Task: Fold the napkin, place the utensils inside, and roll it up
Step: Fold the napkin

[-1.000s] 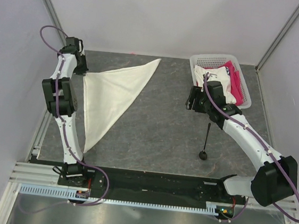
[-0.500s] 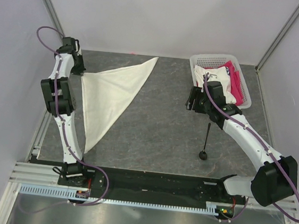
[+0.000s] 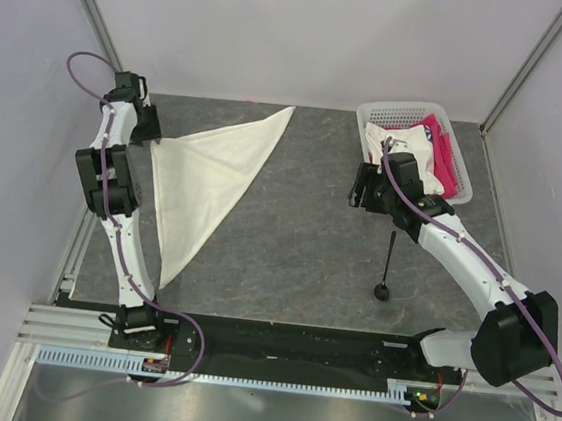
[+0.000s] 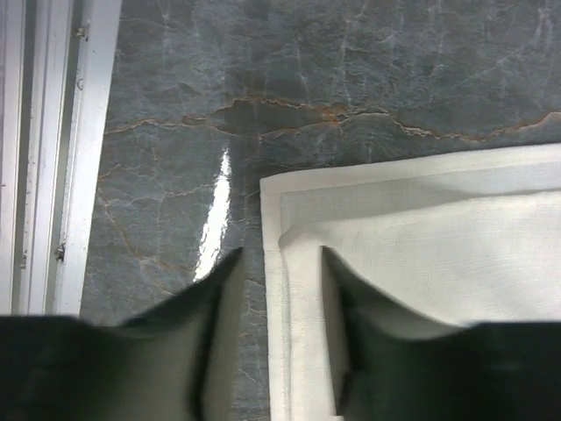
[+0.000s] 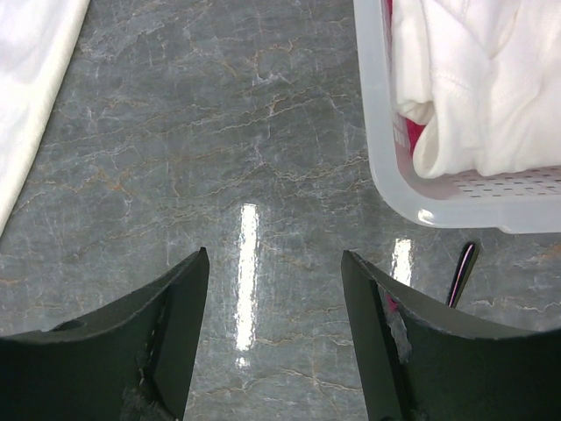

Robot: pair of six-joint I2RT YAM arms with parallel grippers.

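The cream-white napkin lies folded into a triangle on the grey table, its long point reaching toward the front left. My left gripper is at the napkin's left corner. In the left wrist view its jaws stand apart, with the doubled hem of the napkin lying flat between them; open. The black spoon rests on the table right of centre, bowl toward me. My right gripper hovers open behind the spoon, empty. The spoon's handle tip shows at its right finger.
A white plastic basket stands at the back right, holding a white garment and a pink cloth. Its rim is close to my right gripper. A metal rail runs along the table's left edge.
My left gripper has opened and let go of the napkin's corner, after drawing it slightly left. The right arm and the spoon have not moved.
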